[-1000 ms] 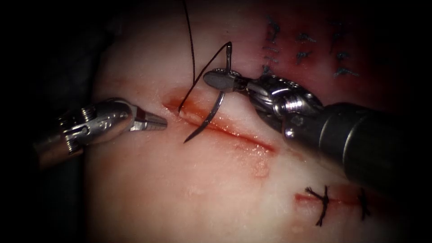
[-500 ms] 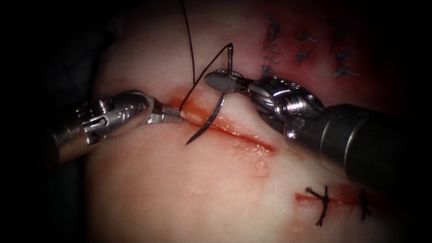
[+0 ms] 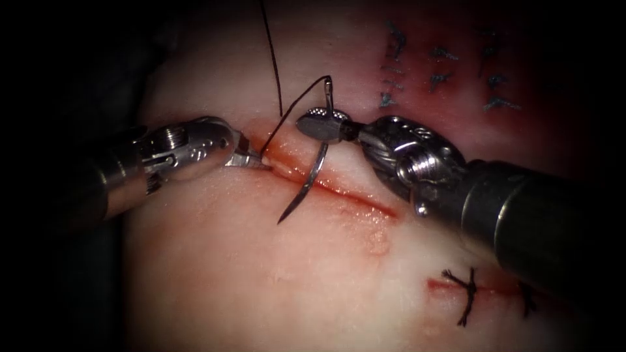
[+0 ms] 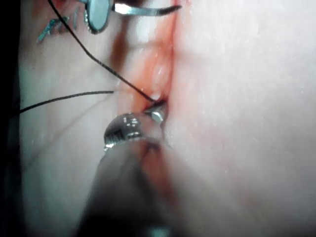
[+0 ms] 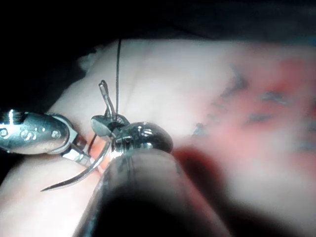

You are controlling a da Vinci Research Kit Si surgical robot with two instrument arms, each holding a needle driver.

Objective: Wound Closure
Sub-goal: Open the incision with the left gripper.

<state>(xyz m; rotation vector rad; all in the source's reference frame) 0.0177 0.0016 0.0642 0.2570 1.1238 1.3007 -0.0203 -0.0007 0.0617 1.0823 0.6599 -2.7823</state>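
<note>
Here I am gripping the needle (image 3: 312, 171) in my right hand (image 3: 321, 122), jaws clenched on it near its swaged end, so the long steel curve is hanging free below them, crossing over the cut (image 3: 339, 192) with its point lying off the tissue (image 3: 261, 274) on the near side, not in it. My left hand (image 3: 251, 158) is resting its tip at the left end of the cut, right where the thread (image 3: 287, 112) is entering the flesh; whether it is pinching tissue, thread or nothing I cannot tell. It has come in to that spot over the last second, while the right has barely shifted. The thread is running dark and fine from the needle's tail down into the wet, red-edged slit. The tissue is looking pale, glossy and soft, with knotted stitches (image 3: 468, 296) sitting well apart to the right.
</note>
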